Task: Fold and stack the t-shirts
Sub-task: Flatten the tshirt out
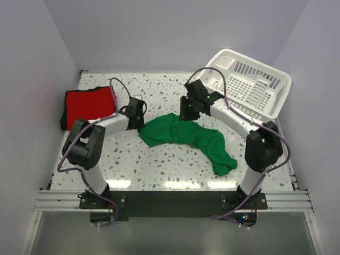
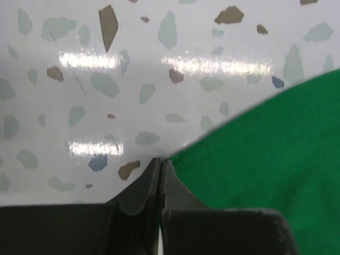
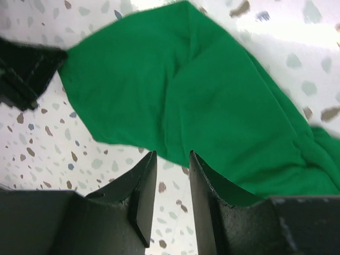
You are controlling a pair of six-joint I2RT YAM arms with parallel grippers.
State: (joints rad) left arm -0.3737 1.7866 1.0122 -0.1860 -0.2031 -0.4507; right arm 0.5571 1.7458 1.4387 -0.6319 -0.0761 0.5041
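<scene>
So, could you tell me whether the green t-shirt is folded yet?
Not folded: the green t-shirt lies bunched in a crooked strip.

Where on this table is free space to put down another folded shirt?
Free: the far middle of the table, between the red shirt and the basket; also the near strip between the green shirt and the arm bases. Crowded: the centre, where the left gripper and right gripper are.
</scene>
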